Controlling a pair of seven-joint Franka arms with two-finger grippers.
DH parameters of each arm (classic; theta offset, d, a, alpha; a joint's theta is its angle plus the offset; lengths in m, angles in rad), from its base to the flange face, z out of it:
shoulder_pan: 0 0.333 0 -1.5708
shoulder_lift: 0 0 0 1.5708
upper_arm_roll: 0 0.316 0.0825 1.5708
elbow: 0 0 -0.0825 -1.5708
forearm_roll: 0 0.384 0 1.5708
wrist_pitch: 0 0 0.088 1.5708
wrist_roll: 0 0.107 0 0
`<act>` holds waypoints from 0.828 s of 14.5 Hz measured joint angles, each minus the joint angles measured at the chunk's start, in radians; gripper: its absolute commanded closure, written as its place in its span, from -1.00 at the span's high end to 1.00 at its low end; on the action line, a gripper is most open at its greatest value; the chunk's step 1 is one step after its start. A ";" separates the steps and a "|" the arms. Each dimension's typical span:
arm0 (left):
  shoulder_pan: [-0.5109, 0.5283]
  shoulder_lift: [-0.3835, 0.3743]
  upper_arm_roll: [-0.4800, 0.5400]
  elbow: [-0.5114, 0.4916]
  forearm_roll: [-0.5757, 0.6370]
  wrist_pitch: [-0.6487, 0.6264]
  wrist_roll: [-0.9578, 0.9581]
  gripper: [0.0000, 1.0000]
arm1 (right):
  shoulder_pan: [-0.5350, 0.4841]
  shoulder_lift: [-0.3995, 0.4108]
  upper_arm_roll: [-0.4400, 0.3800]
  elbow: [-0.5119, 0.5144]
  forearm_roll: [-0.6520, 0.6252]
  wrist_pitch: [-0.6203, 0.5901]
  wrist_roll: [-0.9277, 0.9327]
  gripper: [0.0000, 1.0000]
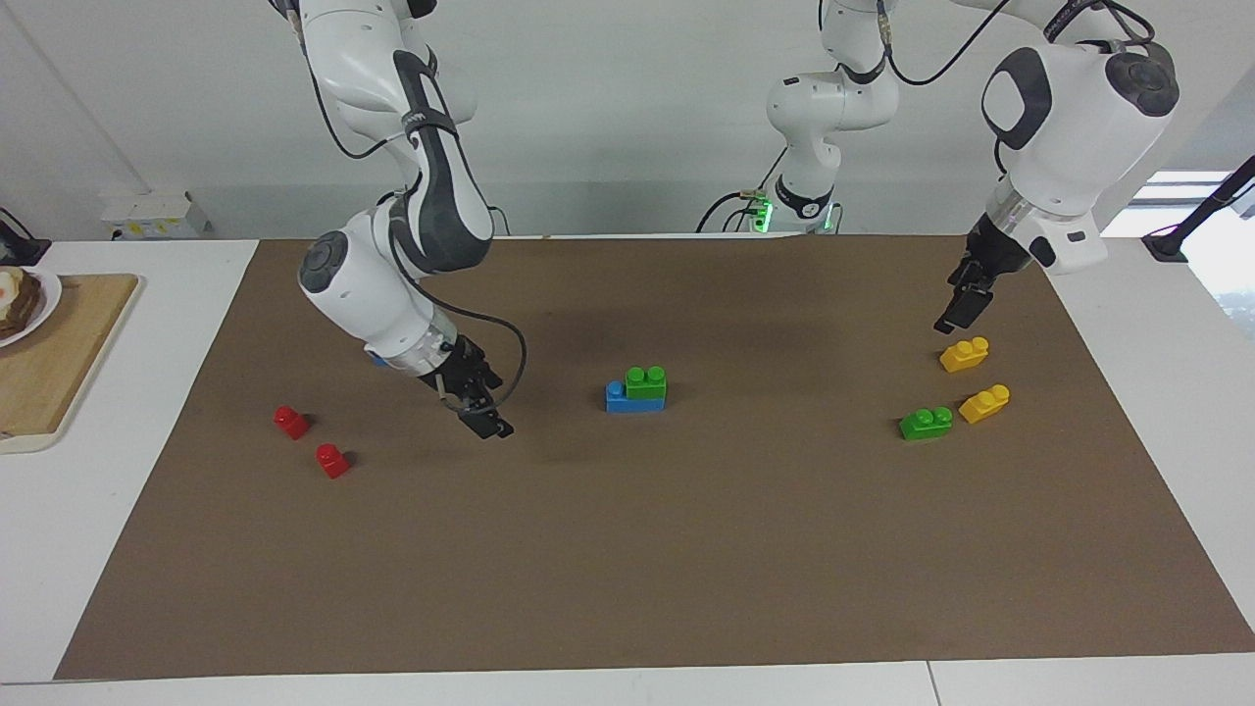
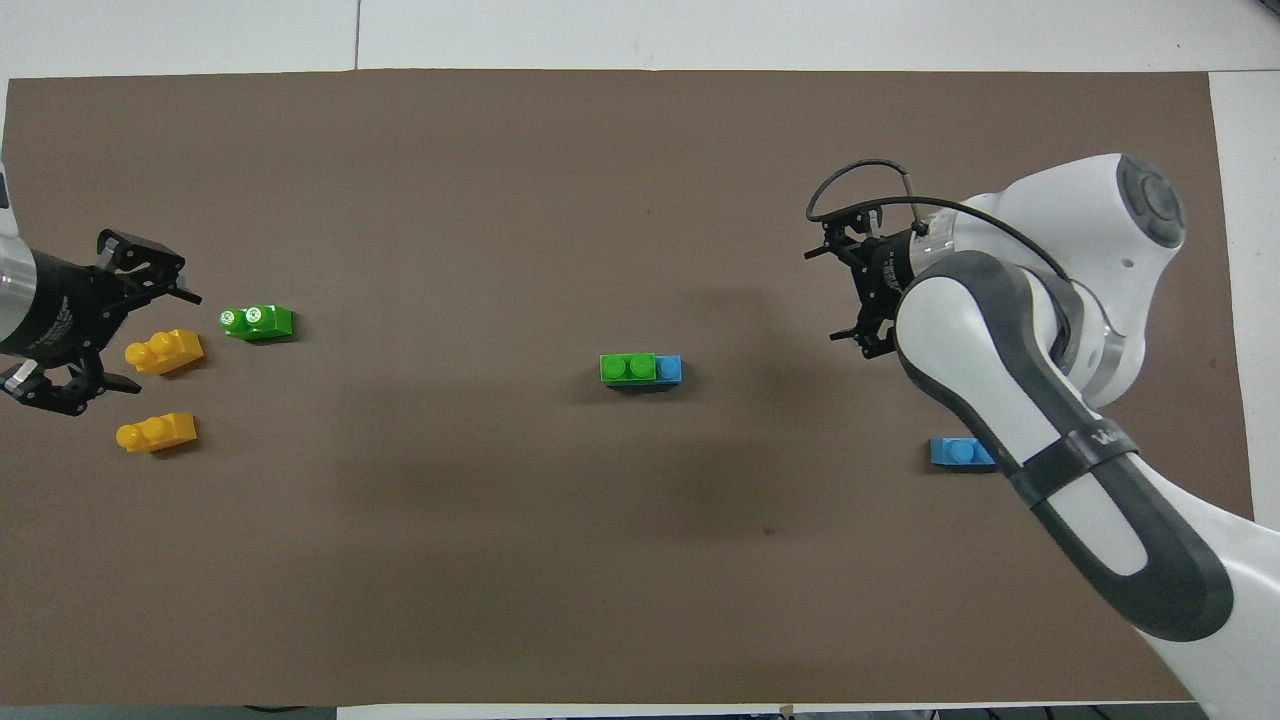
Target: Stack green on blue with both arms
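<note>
A green brick (image 1: 646,380) (image 2: 628,368) sits pressed onto a blue brick (image 1: 617,397) (image 2: 669,368) in the middle of the brown mat, covering all but the blue brick's end stud. No gripper touches the stack. My right gripper (image 1: 487,424) (image 2: 822,295) hangs open and empty well above the mat, toward the right arm's end from the stack. My left gripper (image 1: 953,318) (image 2: 165,339) is open and empty over a yellow brick at the left arm's end. A second green brick (image 1: 926,423) (image 2: 257,321) lies there, and a second blue brick (image 2: 955,453) shows partly under the right arm.
Two yellow bricks (image 1: 964,354) (image 1: 983,403) lie beside the loose green one. Two red bricks (image 1: 291,422) (image 1: 332,460) rest at the right arm's end. A wooden board (image 1: 69,343) with a plate (image 1: 44,294) stands off the mat there.
</note>
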 measured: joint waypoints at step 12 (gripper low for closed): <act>-0.049 0.020 -0.018 0.034 0.055 -0.034 0.450 1.00 | -0.109 -0.156 -0.001 0.204 -0.381 -0.394 -0.831 0.96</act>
